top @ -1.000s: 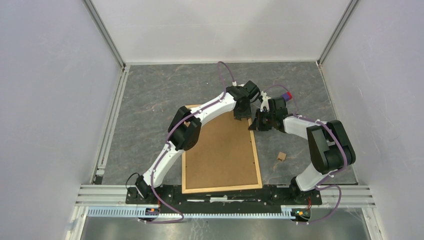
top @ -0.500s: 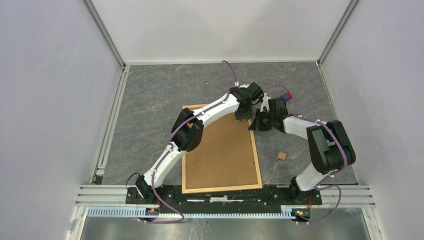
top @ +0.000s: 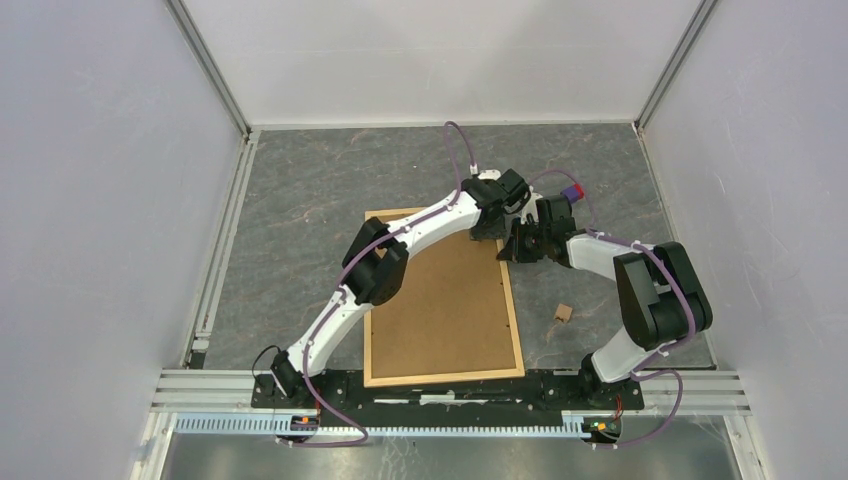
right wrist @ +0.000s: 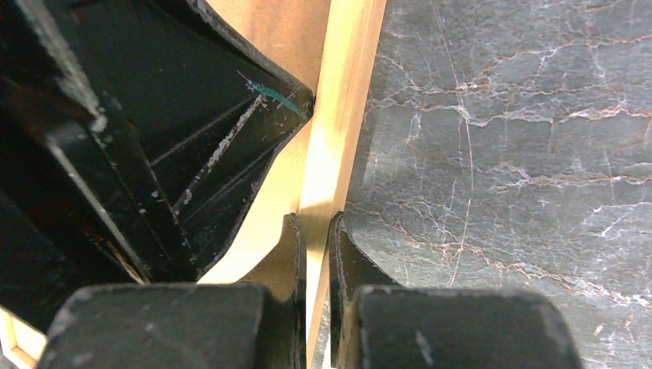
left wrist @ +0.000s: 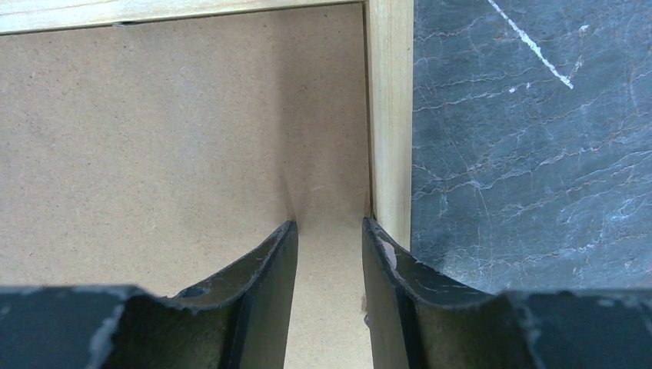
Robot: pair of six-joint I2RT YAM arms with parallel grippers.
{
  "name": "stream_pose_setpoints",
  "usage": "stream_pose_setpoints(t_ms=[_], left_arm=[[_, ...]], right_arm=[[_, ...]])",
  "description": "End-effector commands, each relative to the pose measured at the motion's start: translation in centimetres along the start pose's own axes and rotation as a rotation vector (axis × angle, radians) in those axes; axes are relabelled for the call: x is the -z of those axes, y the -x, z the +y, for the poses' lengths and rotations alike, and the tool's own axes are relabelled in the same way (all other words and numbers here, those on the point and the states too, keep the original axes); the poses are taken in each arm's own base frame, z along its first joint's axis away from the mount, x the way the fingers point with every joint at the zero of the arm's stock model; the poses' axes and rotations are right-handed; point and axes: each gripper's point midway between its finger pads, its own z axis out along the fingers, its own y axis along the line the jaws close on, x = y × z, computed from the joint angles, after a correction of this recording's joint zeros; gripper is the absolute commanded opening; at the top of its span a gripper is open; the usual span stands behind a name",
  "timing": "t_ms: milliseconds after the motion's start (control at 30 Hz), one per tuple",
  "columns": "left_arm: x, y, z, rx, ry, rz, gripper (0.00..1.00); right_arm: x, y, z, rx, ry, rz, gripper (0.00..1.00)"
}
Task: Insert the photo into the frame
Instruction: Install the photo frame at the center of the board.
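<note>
Left hand half-spread; right hand pinched tight (both close together).

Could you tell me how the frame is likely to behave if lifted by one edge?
Probably stiff: the frame is wooden with a flat board back. Likely light, since it looks thin. Pinched by the right gripper near one corner, it may swing or slip.

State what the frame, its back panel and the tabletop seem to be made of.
The frame looks like pale, matt wood, faint grain showing; its back panel brown fibreboard, finely speckled; the tabletop grey veined stone, or a print of it.
</note>
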Motion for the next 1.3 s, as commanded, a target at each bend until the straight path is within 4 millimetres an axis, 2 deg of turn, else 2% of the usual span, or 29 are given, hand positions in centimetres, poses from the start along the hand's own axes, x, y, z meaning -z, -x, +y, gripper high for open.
stream_pose_setpoints(t_ms=[0,67,167,267,400,500,567,633,700,767,867,1000,1067,1133,1267], left_arm=[[-5.5,-3.7,6.5,0.005,0.192,0.117,0.46],[-5.3,-3.6,6.3,-0.014,0.16,0.146,0.46],[-3.7,-2.9,5.9,-0.089,0.119,0.131,0.45],[-1.3,-2.1,6.0,-0.132,0.05,0.111,0.45],[3.5,-0.2,6.8,-0.208,-0.069,0.087,0.51],[7.6,1.2,9.6,-0.214,-0.139,0.037,0.59],[9.6,2.1,13.2,-0.178,-0.135,0.011,0.64],[10.3,1.8,17.4,-0.11,-0.099,0.023,0.68],[10.3,1.0,22.2,-0.017,-0.056,0.031,0.7],[10.5,0.6,25.6,0.059,-0.016,-0.003,0.7],[10.0,-0.3,28.5,0.125,0.027,-0.01,0.7],[8.5,-1.4,29.3,0.151,0.065,0.053,0.66],[7.8,-1.8,29.0,0.158,0.053,0.084,0.6],[7.4,-2.0,28.6,0.168,0.036,0.1,0.58],[7.3,-1.9,28.2,0.168,0.022,0.123,0.59]], right_arm=[[-0.2,-4.5,-3.2,0.021,-0.136,0.122,0.0],[-0.3,-4.6,-3.5,0.022,-0.147,0.13,0.0],[-0.2,-4.6,-4.2,0.03,-0.188,0.135,0.0],[0.0,-4.4,-4.8,0.036,-0.227,0.134,0.0],[-0.1,-4.0,-5.0,0.048,-0.242,0.138,0.0],[-0.1,-3.4,-5.4,0.057,-0.265,0.133,0.0],[-0.2,-2.3,-5.5,0.065,-0.279,0.123,0.0],[-0.3,-1.2,-5.3,0.071,-0.277,0.115,0.0],[-0.5,-0.2,-5.1,0.075,-0.279,0.116,0.0],[-0.5,0.8,-5.0,0.088,-0.286,0.125,0.0],[-0.2,2.1,-4.5,0.099,-0.284,0.15,0.04],[1.1,5.0,-3.5,0.114,-0.297,0.15,0.2],[1.6,7.1,-3.2,0.13,-0.319,0.144,0.24],[2.0,8.7,-3.1,0.143,-0.351,0.161,0.26],[2.2,10.9,-2.6,0.187,-0.41,0.176,0.27]])
